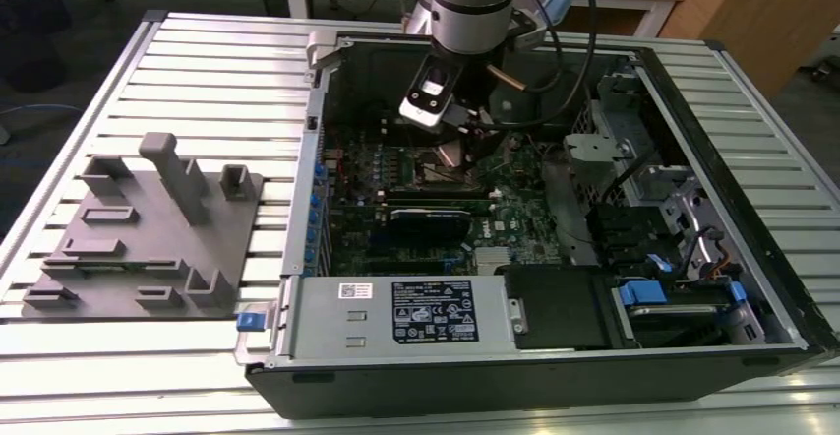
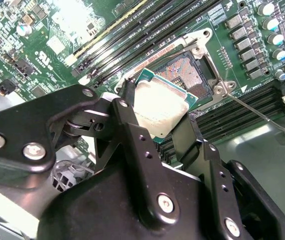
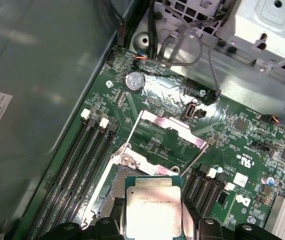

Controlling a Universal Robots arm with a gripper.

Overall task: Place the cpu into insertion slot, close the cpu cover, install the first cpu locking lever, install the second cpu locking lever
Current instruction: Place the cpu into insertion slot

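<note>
My gripper (image 2: pixel 157 114) is shut on the cpu (image 2: pixel 158 106), a small square chip with a dull silver top and a green edge. One black finger (image 2: pixel 127 102) presses each of two opposite sides. The chip hangs tilted just above the insertion slot (image 2: pixel 190 70), whose pin field and silver rim lie uncovered on the green motherboard. In the first wrist view the cpu (image 3: pixel 152 210) overlaps one side of the insertion slot (image 3: pixel 113 186), and the cpu cover (image 3: pixel 175 129) stands swung open beyond it. Two thin locking levers (image 3: pixel 132 134) stick up beside it. In the exterior view the gripper (image 1: pixel 453 148) hovers inside the open case.
The open computer case (image 1: pixel 735 159) lies on a slatted metal table (image 1: pixel 197 51). Long black memory slots (image 2: pixel 147 30) flank the socket. A black graphics card (image 1: pixel 431 220) and a power supply (image 1: pixel 393 312) sit nearer the case front. A grey fixture block (image 1: pixel 145 228) stands at the exterior view's left.
</note>
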